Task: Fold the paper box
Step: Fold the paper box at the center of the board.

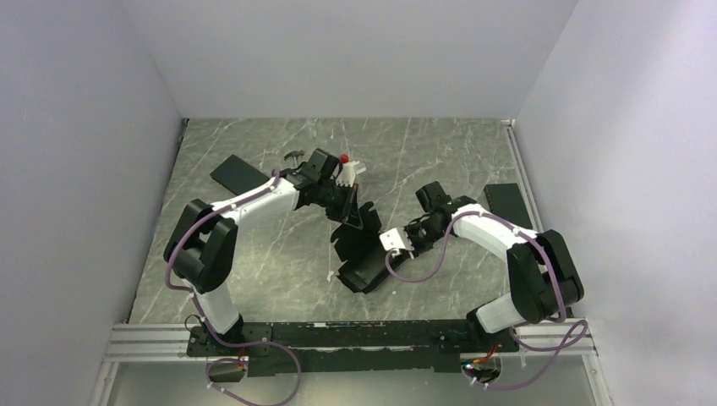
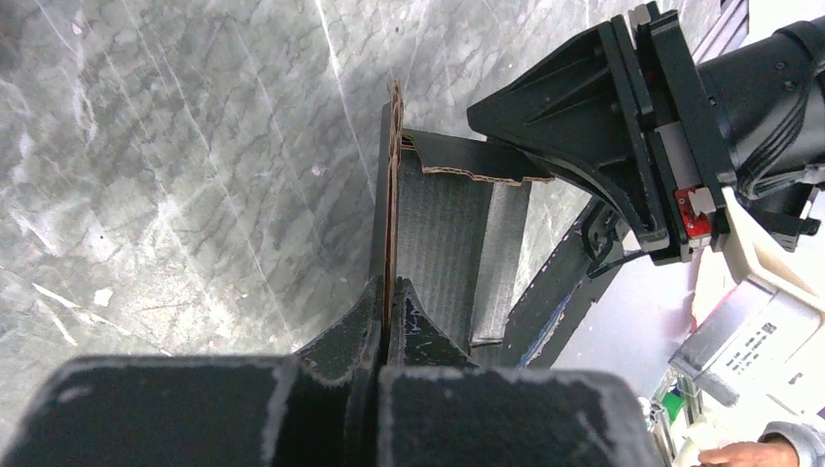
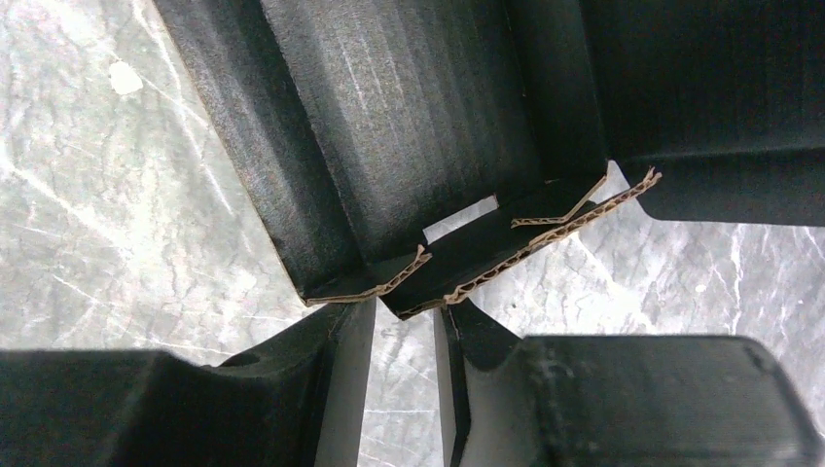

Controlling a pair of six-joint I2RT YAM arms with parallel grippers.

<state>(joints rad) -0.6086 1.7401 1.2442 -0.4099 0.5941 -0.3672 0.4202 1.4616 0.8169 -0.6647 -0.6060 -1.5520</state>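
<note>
Clamping shut on a raised panel of the paper box point(image 1: 362, 258), with the left gripper point(image 2: 389, 302), near the centre of the grey marble table point(image 1: 254, 254). Seen close from the left wrist: both fingers point(image 2: 423, 326) pressed flat against the thin cardboard, no gap between them, brown corrugated core showing along the upright edge. Lies half-folded between the two arms, matte black, one panel lifted toward the far side in that grip, the rest spreading low toward the near edge with flaps partly turned up.

Set at the box's right side, low over the marble, with the right gripper point(image 3: 404, 329). Seen from the right wrist: jaws standing apart, bare marble visible through the gap, nothing pinched between the fingertips point(image 3: 342, 336). Facing a folded side wall with a notched tab and frayed brown edges just beyond those tips; touching or merely near, impossible to tell.

Resting flat on the table, well apart from the box: one plain black slab point(image 1: 239, 175) at the far left, a second of the same kind at the right edge. Enclosed on three sides by pale walls point(image 1: 355, 59).
</note>
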